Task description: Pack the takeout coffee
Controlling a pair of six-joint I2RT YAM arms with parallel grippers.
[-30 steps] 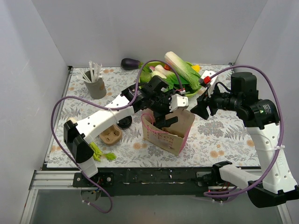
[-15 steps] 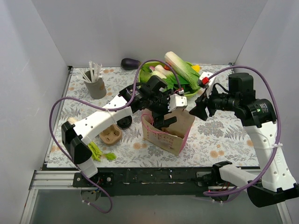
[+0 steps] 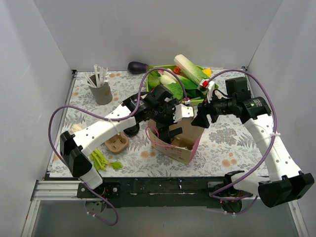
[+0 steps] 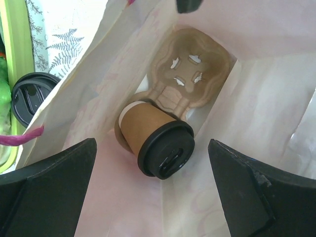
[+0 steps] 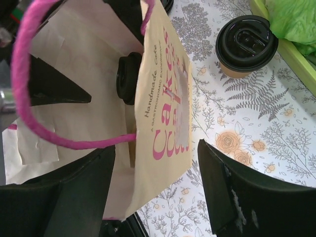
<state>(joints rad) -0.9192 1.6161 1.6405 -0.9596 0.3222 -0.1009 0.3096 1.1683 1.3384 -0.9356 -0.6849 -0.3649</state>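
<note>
- The floral table (image 3: pixel 237 148) sat between plain white walls (image 3: pixel 148 29); you had open cloth at the front right.
- The paper bag (image 3: pixel 190 136) stood mid-table.
- One lidded cup (image 4: pixel 163 145) lay tilted inside, apparently on a pulp tray (image 4: pixel 190 79).
- A second cup (image 5: pixel 245 42) stood outside, near the green tray (image 5: pixel 285 43).
- The left gripper (image 4: pixel 152 142) hung spread wide in the bag mouth, holding nothing.
- The right gripper (image 5: pixel 157 145) straddled the bag wall, jaws apart.

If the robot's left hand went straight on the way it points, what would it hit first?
Most likely the tan paper coffee cup with the black plastic lid, lying tilted inside the pale paper bag, straight ahead of the open left hand. Depth is hard to judge, but nothing shows nearer.
</note>
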